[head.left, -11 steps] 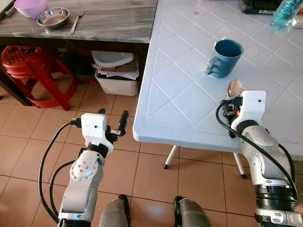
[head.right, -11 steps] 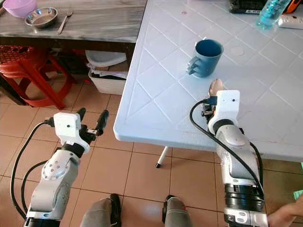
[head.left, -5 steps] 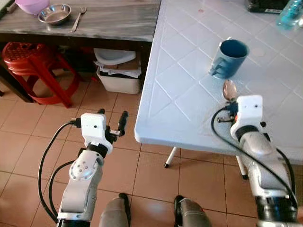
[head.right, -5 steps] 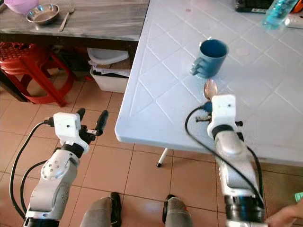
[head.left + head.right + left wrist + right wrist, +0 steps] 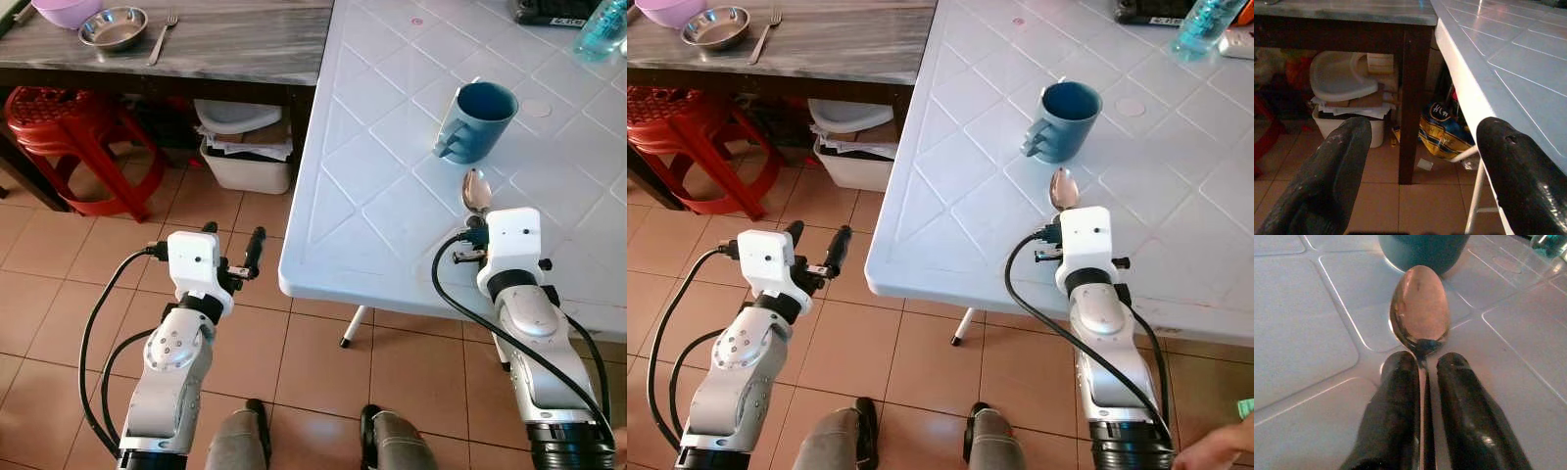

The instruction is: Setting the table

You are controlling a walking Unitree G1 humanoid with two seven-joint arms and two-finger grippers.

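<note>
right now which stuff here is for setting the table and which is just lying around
For the job: spoon between right tool's fingers; blue mug; white table.
Lying about: red stool, steel bowl, fork, bin, bottle.

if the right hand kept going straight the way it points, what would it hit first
Probably the blue mug. The right hand, slightly open around the spoon, points along the white table at the mug's base, so the spoon bowl would touch first. The gap is hard to judge.

Clutter under and beside the wooden side table [image 5: 225,39].
A red stool [image 5: 73,132] stands on the floor tiles [image 5: 59,255], near a white bin [image 5: 245,166] of papers.
</note>
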